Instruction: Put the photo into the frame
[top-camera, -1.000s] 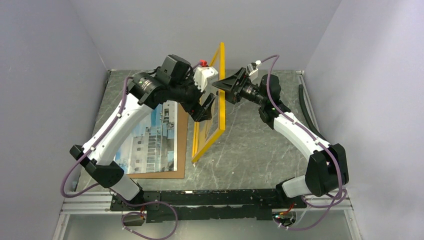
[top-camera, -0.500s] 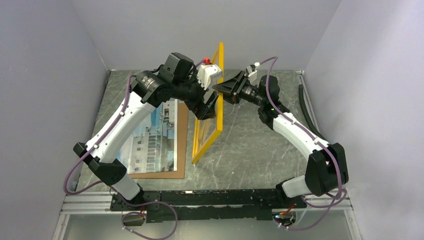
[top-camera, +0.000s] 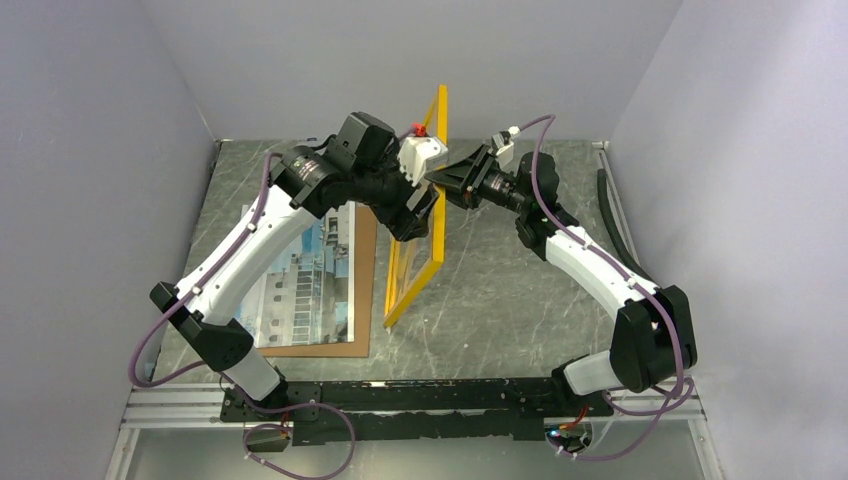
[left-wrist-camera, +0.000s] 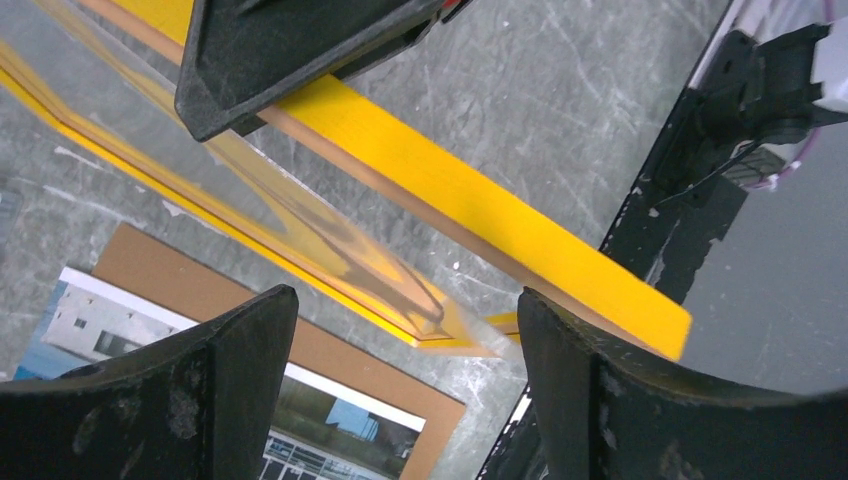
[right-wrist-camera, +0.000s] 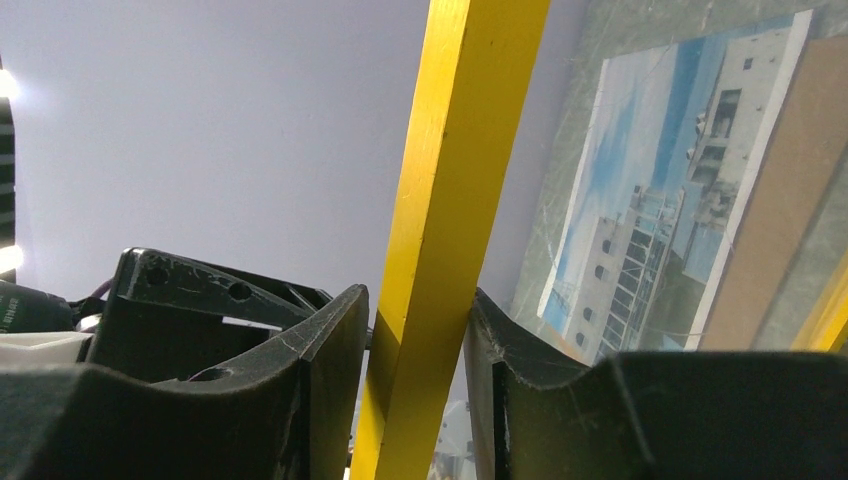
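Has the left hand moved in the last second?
Yes. The left hand has shifted right, closer to the upright frame, which has stayed put.

A grey-green marbled desk (top-camera: 500, 300), scuffed with pale scratches, is boxed in by plain pale lavender walls: a back wall (top-camera: 330, 50), a left wall (top-camera: 80, 200), a right wall (top-camera: 760, 150). An aluminium rail (top-camera: 165, 407) lines its near edge. The light is soft and even.

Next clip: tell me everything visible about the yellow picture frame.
The thin yellow rectangular picture frame stands on edge on the grey marbled table, nearly upright, with a clear glossy pane inside its painted, wood-looking border. The right hand pinches one side bar between both fingers; the open left hand is close beside it, not gripping.
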